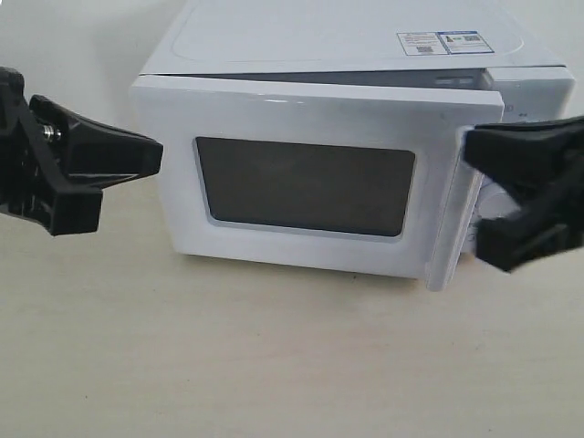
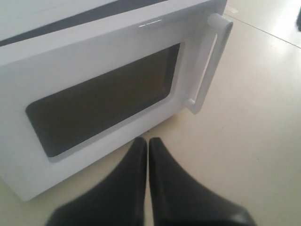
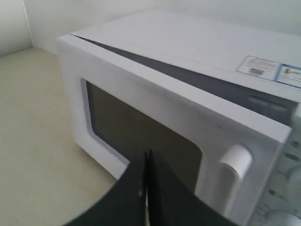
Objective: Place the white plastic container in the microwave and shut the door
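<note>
The white microwave (image 1: pixel 347 36) stands at the back of the table. Its door (image 1: pixel 310 119), with a dark window, is ajar: the hinge side is on the left and the handle side stands a little off the body. The bar handle (image 2: pixel 207 66) shows in the left wrist view. My left gripper (image 1: pixel 157 151) hovers shut and empty just left of the door's hinge edge. My right gripper (image 1: pixel 467 146) is shut and empty at the door's handle edge, in front of the control panel. The white plastic container is out of view.
The beige tabletop (image 1: pixel 274 365) stretches in front of the microwave. Two stickers (image 1: pixel 444 42) lie on its top. A dial (image 3: pixel 282 219) shows behind the door's handle (image 3: pixel 233 174). A wall stands behind the microwave.
</note>
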Available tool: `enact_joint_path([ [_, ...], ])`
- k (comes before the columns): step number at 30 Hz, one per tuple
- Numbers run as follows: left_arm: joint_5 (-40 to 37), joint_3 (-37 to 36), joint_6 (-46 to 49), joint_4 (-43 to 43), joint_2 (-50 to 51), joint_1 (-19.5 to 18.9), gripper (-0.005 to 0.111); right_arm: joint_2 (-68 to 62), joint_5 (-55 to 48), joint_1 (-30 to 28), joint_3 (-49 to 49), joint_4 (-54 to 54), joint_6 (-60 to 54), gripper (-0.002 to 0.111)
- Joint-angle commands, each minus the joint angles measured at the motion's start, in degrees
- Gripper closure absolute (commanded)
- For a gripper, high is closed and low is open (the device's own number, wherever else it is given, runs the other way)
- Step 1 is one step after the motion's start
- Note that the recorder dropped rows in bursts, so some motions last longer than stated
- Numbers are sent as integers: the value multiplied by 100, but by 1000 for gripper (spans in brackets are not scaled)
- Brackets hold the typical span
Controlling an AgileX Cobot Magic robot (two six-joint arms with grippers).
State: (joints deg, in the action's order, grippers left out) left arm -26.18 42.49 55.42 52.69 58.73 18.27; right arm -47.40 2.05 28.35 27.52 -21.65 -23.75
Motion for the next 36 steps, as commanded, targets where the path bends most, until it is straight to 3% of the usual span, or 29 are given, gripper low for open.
enact_joint_path([
  [1,147,-71,-59,17,-59,31,103,-1491,1523,396,296,-623,-77,109],
  [7,139,-71,-59,17,-59,31,103,-2744,2295,420,714,-1129,-75,109],
  [16,139,-71,-59,17,-59,31,103,-2984,3016,420,866,-2289,-1042,109],
  [23,279,-71,-59,30,-59,31,103,-2984,2960,420,866,-2595,-1556,109],
  [30,279,-71,-59,30,-59,31,103,-2993,2025,-296,1324,-2892,-2025,109],
  [36,269,-71,-59,30,-63,31,103,-3328,1759,-346,1536,-2892,-2068,109],
])
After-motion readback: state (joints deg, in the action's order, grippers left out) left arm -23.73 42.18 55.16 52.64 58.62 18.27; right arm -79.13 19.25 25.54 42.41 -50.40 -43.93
